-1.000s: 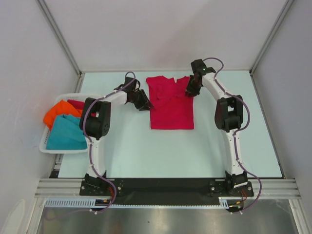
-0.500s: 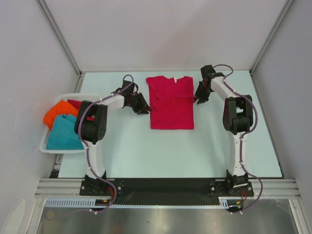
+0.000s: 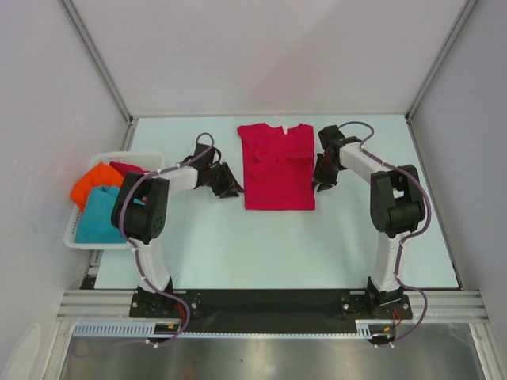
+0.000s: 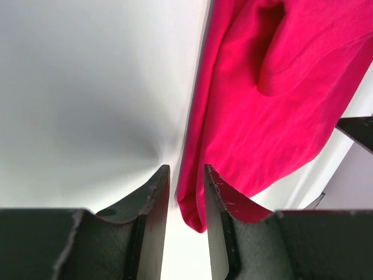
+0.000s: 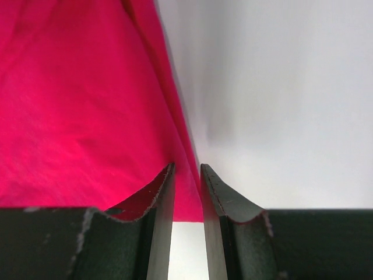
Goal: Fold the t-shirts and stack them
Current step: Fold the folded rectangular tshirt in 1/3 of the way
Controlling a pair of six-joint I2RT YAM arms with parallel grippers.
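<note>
- Top external view, item one: crimson t-shirt (image 3: 277,170), lying flat on the table (image 3: 261,245) in the upper middle of the frame. Its collar points toward the top edge and its sleeves are tucked inward, so the outline is a narrow rectangle.
- Left gripper (image 3: 227,184): just beside the shirt's left edge, toward the lower corner. Its jaws are narrowly parted and nothing is pinched. In the left wrist view I see the hem corner through the gap.
- Right gripper (image 3: 323,180): just beside the right edge, opposite its partner. Its jaws are also narrowly parted and empty. In the right wrist view the cloth edge runs up from the gap.
- Waiting stock: white slotted basket (image 3: 79,241) at the left of the frame, holding an orange t-shirt (image 3: 93,180), a teal t-shirt (image 3: 107,218) and a sliver of a second crimson t-shirt (image 3: 125,168).
- Step in hand, as I read it: seize both sides near the hem and carry the hem up to the collar.
- Handling notes: I would slide one finger of each pair under every layer and pinch at matching heights. Both arms should lift together, with slight tension across the soft cloth.
- Risk: catching only the top layer would undo the tucked sides.
</note>
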